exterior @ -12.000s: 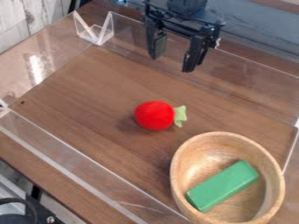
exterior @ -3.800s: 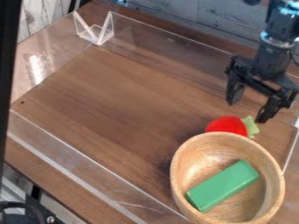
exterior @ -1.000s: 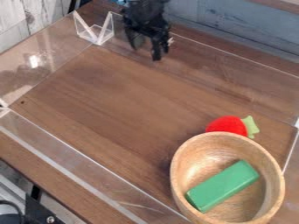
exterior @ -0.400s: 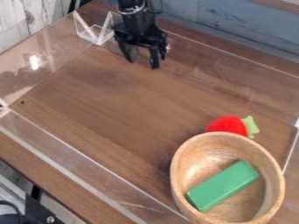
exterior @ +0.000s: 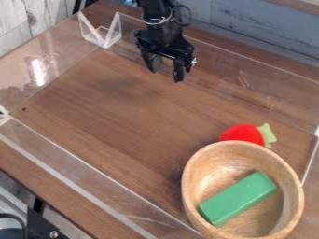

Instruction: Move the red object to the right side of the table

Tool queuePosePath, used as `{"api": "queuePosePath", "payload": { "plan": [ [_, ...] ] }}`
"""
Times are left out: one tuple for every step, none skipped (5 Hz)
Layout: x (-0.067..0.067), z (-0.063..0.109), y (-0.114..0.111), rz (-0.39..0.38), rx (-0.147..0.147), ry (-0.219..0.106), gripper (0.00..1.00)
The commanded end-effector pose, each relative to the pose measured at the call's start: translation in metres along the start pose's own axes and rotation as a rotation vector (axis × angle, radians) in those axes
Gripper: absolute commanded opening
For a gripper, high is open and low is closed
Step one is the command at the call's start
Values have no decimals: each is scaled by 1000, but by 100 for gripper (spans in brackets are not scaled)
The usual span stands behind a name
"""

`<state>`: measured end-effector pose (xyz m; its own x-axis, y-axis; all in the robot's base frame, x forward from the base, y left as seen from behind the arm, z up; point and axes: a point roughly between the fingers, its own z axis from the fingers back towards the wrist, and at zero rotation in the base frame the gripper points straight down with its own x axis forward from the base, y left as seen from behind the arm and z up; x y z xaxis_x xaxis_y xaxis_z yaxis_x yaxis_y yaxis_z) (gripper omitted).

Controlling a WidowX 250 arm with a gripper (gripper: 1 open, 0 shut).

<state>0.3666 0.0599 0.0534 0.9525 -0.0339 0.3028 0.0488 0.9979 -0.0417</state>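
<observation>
Black gripper [exterior: 166, 68]: fingers spread wide, empty, pointing down over the far part of the dark brown wood-grain table [exterior: 125, 121]. Small round red object [exterior: 247, 135]: right side, touching the light round wooden bowl [exterior: 200, 183] holding a green rectangular block [exterior: 238, 197].

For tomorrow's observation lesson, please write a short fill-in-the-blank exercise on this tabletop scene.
1. The green block lies inside the wooden ____.
2. The red object rests on the table just behind the bowl, on the picture's ____ side.
3. The gripper hangs far from the red object, its jaws ____ and holding nothing.

Missing words: bowl; right; open
</observation>
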Motion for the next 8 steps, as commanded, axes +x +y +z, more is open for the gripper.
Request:
{"api": "queuePosePath", "payload": {
  "plan": [
    [14, 24, 17, -44, 24, -88, 100],
    [18, 29, 18, -31, 37, -85, 100],
    [21, 34, 20, -8, 47, -85, 100],
    [23, 36, 13, 20, 51, -83, 100],
    [24, 37, 5, 41, 52, -81, 100],
    [24, 34, 6, -4, 35, -78, 100],
    [23, 32, 9, -49, 22, -77, 100],
    [21, 23, 16, -68, 18, -73, 100]
  ]
}}
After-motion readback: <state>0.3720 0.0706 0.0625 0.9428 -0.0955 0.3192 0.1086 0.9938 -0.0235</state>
